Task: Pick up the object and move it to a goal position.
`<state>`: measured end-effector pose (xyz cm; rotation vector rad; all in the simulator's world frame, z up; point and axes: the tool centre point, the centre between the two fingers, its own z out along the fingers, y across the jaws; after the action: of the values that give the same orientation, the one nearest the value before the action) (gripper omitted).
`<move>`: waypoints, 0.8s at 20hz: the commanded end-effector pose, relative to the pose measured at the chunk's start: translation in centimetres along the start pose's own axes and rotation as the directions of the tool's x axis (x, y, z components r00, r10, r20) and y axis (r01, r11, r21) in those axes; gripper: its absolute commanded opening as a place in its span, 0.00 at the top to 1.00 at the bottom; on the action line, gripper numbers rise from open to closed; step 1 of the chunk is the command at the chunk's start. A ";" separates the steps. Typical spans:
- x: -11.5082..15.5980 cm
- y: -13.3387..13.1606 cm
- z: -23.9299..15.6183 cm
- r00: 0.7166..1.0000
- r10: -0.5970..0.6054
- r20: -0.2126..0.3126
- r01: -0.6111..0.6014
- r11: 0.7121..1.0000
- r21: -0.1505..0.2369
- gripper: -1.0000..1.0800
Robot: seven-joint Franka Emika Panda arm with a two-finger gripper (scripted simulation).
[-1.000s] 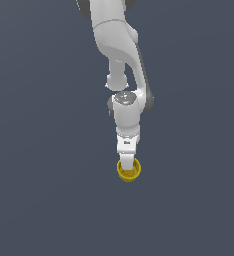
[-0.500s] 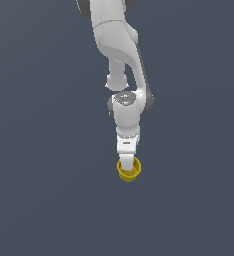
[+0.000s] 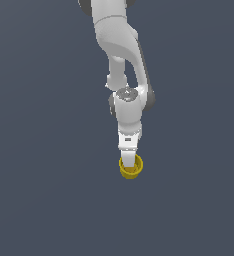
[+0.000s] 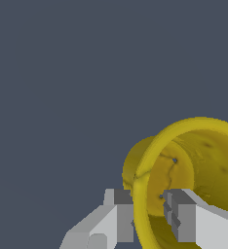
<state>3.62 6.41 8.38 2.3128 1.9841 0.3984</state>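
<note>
Gripper [image 4: 149, 219]: points straight down from the arm's wrist. One finger [image 4: 117, 219] sits outside the cup wall, the other inside the cup's mouth, so the jaws straddle the rim. The gap between them is narrow, little more than the wall itself; the pads are closed on the wall.

Cup [image 4: 184, 180]: small, mustard-yellow, round, with a rimmed lip and slightly tapered walls. It is upright with the mouth facing up toward the wrist camera, and the inside shows mottled marks. In the exterior view the cup [image 3: 131, 168] sits directly under the gripper [image 3: 129, 159], with the fingers dipping into its top. Whether it rests on the surface or is just clear of it cannot be told.

Arm [image 3: 120, 55]: white, reaching down from the upper part of the exterior view, wrist stacked vertically above the cup.

Surface [image 3: 44, 200]: plain dark grey-blue. No goal marker is visible in either view.

Step in hand, as judged: starting to move the cup, held by its rim. To do it well, stay closed on the wall so the pads bite below the lip, keep the wrist vertical, and lift slowly and straight up. A one-wall pinch leaves the cup free to swing or tilt, so sideways travel is best started only after it hangs steady.
</note>
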 end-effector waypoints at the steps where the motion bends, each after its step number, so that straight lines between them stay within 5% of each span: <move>1: 0.5 -0.2 -1.0 1.000 -0.001 0.000 0.001 1.000 -0.004 1.00; 16: 5.4 -5.1 -10.6 1.000 -0.003 0.005 0.003 1.000 -0.003 1.00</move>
<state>-2.38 10.77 17.11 2.3093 1.9847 0.3925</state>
